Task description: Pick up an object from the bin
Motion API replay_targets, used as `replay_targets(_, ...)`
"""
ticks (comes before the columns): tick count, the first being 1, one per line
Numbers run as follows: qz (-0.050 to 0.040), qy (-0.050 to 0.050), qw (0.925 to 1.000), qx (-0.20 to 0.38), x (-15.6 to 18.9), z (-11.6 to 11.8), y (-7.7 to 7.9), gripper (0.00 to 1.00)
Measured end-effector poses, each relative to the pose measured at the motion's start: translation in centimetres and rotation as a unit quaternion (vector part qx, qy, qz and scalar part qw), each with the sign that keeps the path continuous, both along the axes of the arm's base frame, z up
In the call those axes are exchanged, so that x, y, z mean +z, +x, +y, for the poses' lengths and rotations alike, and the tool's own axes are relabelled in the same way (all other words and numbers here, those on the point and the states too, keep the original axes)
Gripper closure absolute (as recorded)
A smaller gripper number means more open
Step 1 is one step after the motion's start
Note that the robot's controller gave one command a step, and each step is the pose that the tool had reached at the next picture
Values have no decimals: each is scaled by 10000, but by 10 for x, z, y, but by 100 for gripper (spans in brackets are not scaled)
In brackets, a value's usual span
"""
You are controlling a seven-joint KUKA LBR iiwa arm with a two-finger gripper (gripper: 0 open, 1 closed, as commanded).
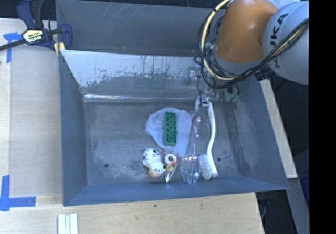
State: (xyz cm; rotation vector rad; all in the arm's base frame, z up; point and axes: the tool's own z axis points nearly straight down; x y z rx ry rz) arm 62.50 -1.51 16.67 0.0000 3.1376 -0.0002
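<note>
The gripper (202,100) hung below the arm's orange cover (239,28), low against the back right of the grey bin (73,123). It was over the upper ends of one white brush (211,133) and one clear plastic fork (192,162). Whether it was clenched or released could not be told. Brush and fork lay side by side, with the bristles and tines toward the front wall. To their left, one green studded block (170,128) rested on one pale blue round piece (155,125). In front of that lay two small toys close together, one white and yellow (152,160) and one with a red spot (169,160).
</note>
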Motion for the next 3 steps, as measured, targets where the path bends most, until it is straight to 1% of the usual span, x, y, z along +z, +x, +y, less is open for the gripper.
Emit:
replay_targets(1,0,0,10000,0,0,0,0,0)
replay_targets(2,9,2,10000,-3,-67,6,-7,0)
replay_targets(3,-38,1,9999,-118,-53,8,-9,0)
